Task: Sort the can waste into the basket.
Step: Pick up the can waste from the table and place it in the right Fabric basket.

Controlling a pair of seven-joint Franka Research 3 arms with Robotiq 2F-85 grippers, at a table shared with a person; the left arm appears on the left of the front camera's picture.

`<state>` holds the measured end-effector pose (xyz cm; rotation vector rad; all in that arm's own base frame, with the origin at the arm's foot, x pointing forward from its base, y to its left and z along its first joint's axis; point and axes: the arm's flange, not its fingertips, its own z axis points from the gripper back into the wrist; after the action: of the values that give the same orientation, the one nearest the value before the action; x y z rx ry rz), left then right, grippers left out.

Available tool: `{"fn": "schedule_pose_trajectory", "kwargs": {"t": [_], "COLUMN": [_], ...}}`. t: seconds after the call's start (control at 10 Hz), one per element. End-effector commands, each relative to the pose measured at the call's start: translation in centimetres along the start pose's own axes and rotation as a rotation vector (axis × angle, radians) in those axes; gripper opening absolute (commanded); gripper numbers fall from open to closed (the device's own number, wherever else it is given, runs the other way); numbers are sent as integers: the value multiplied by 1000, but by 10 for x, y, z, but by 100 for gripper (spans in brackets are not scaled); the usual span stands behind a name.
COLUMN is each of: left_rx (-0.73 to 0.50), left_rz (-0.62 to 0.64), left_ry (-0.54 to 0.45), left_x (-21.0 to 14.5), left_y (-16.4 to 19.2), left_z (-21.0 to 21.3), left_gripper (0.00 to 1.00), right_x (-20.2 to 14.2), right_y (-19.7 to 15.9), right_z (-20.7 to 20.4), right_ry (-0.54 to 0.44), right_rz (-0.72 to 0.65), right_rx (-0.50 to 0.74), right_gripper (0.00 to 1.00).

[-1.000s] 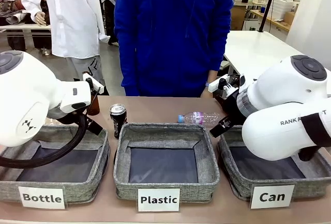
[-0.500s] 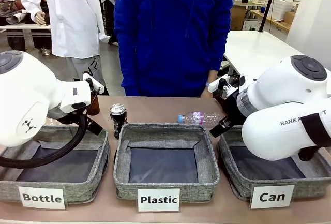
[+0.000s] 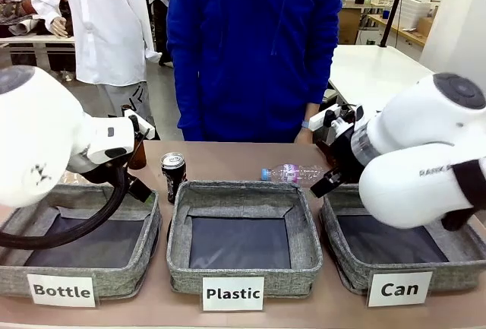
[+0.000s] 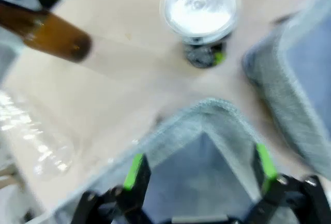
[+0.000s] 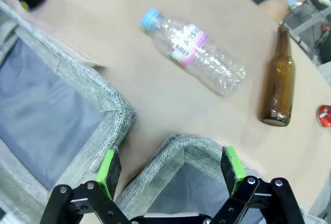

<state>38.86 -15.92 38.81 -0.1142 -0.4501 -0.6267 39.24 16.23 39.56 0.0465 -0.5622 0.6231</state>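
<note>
A black can [image 3: 173, 174] with a silver top stands upright on the table behind the gap between the Bottle and Plastic bins. It appears blurred in the left wrist view as the can [image 4: 200, 13], beyond my open left gripper [image 4: 200, 169], which hovers over a bin corner. The red can [image 5: 325, 116] peeks in at the right edge of the right wrist view. The basket [image 3: 343, 259] labelled "Can" sits at the right. My right gripper [image 5: 170, 172] hangs open above the basket's [image 5: 176, 151] far corner. Neither gripper has anything between its fingers.
A clear plastic bottle [image 3: 292, 173] lies behind the Plastic bin [image 3: 243, 276]; a brown bottle [image 5: 279, 87] lies to its right. Another brown bottle [image 4: 46, 35] stands and a clear bottle [image 4: 31, 141] lies by the Bottle bin [image 3: 137, 268]. A person in blue stands at the far side.
Both arms have shifted slightly upward over their bins. The grippers stay open and the cans have not moved.
</note>
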Motion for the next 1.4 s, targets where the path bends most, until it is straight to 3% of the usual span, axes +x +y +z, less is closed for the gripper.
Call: {"fn": "schedule_pose_trajectory", "kwargs": {"t": [0.0, 0.2, 0.4, 0.6, 0.8, 1.0, 1.2, 1.3], "left_rx": [-164, -290, -526, -720, -785, -814, -834, -808], "left_rz": [114, 253, 158, 339, 570, 740, 890, 959], "left_ry": [24, 32, -50, -283, -525, -707, -807, -821], "left_x": [-4, -26, -80, -154, -236, -290, -322, -323], "left_y": [16, 19, 67, 138, 183, 201, 194, 196], "left_z": [74, 126, 165, 193, 191, 175, 155, 148], "left_gripper": [100, 100, 100, 100, 100, 100, 100, 100], "right_x": [7, -7, -48, -113, -191, -246, -298, -310], "right_y": [-23, -45, -86, -148, -210, -245, -269, -272], "right_z": [68, 130, 181, 215, 216, 202, 180, 169], "right_ry": [-4, 40, 18, -137, -253, -334, -410, -401], "right_rz": [-171, -320, -411, -590, -819, -952, -1087, -1155], "right_rx": [88, 303, 511, 647, 748, 820, 862, 860], "right_gripper": [100, 100, 100, 100, 100, 100, 100, 100]}}
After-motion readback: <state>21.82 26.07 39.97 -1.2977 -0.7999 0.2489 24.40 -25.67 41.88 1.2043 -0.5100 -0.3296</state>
